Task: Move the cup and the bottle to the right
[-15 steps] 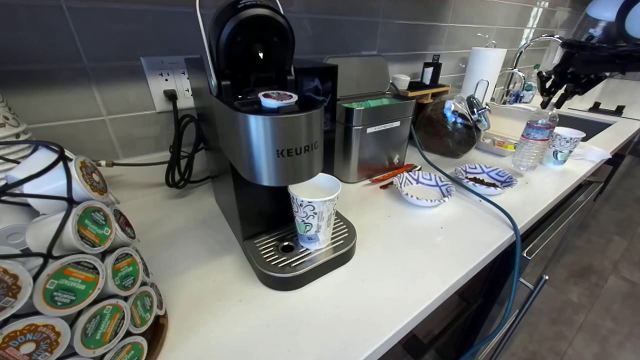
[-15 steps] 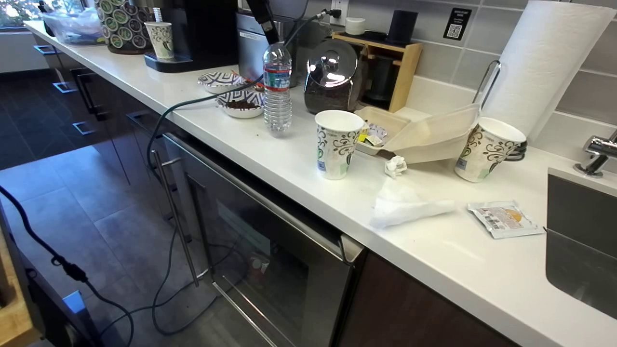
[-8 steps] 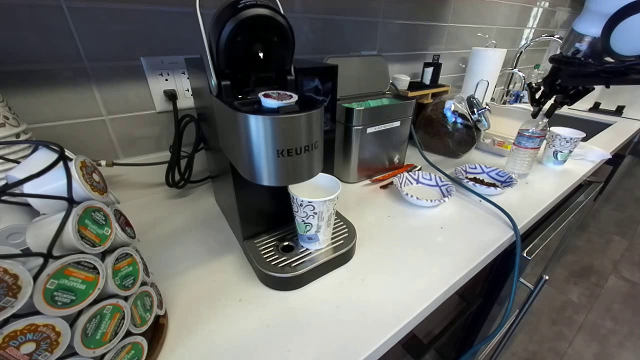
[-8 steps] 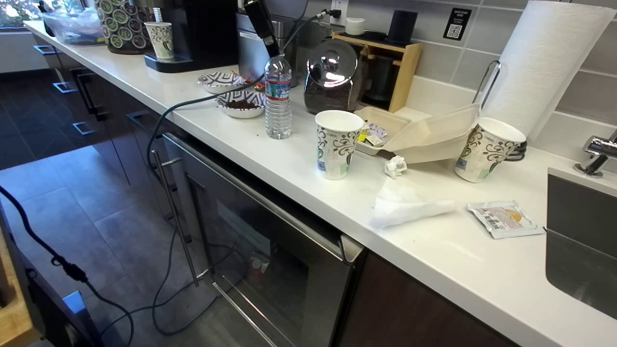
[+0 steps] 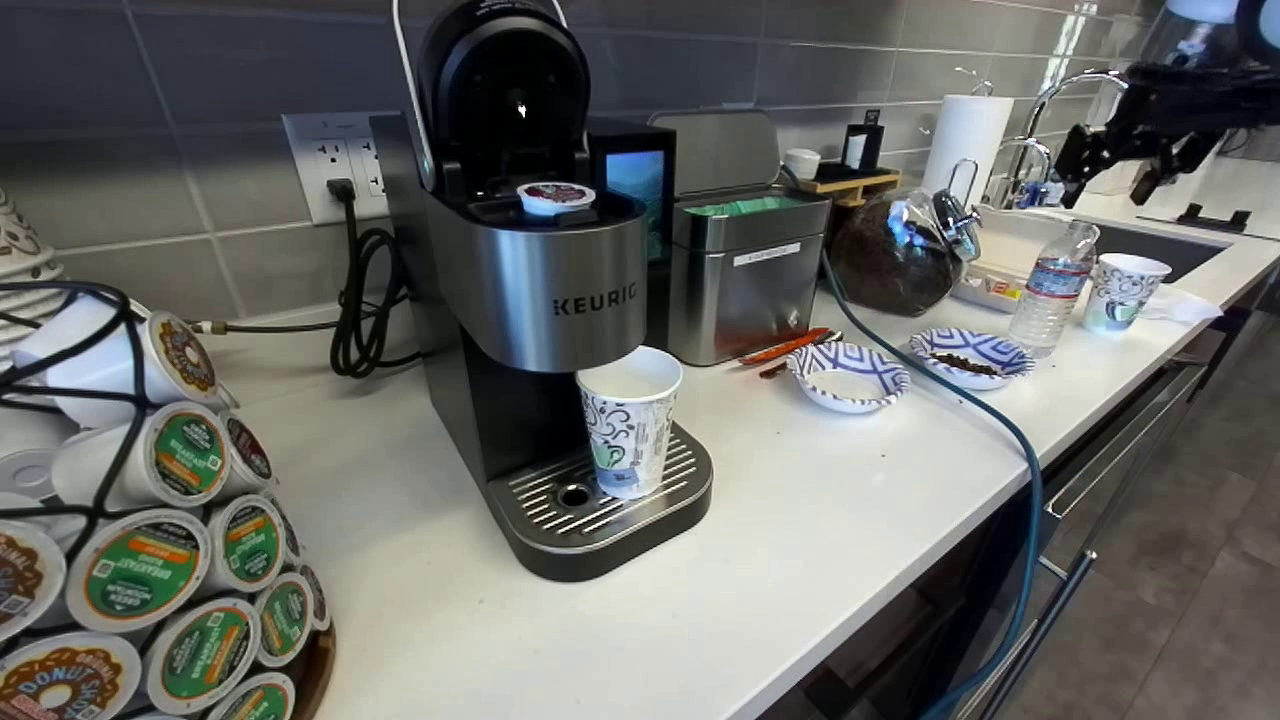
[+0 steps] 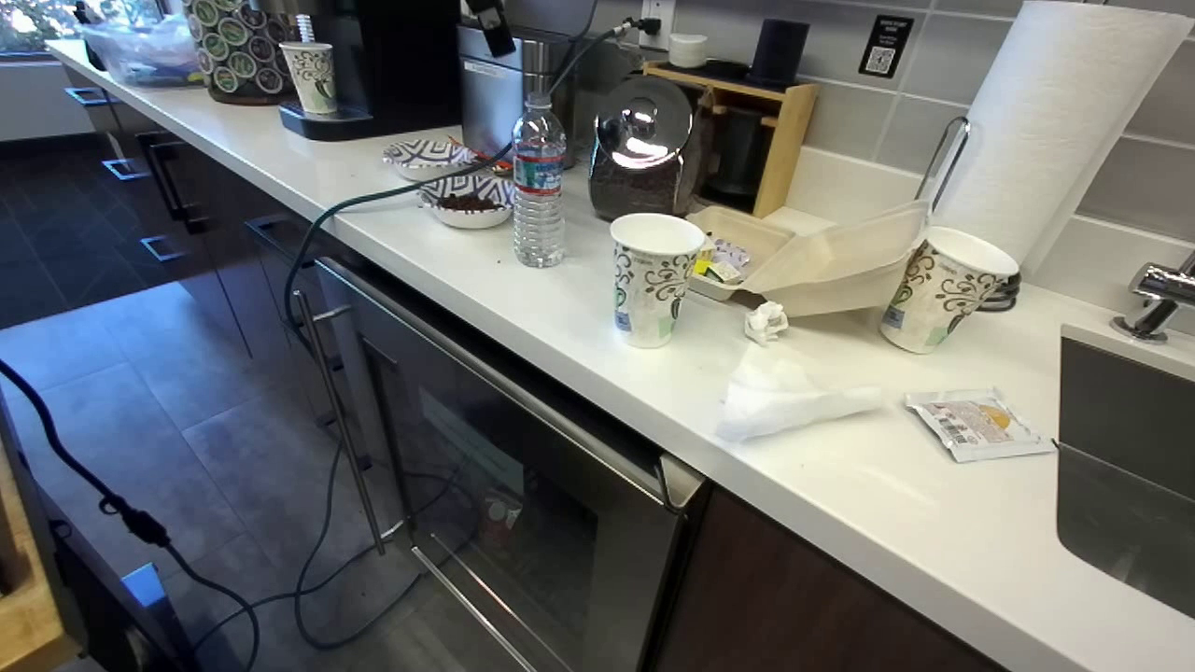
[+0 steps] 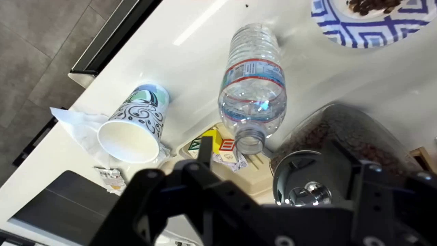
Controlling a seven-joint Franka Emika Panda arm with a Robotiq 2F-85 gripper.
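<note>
Gripper (image 5: 1105, 198) has lifted clear of the bottle (image 6: 539, 191), fingers (image 7: 339, 167) now spread wide, bottle standing upright on the counter (image 6: 560, 299).

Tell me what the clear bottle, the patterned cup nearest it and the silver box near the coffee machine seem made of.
Clear bottle: glossy, likely plastic, judging by its ribs and transparent walls. Patterned cup: probably paper, fairly matte, with print on opaque white sides. Silver box: satin metal, perhaps stainless steel, from its soft grey sheen.
</note>
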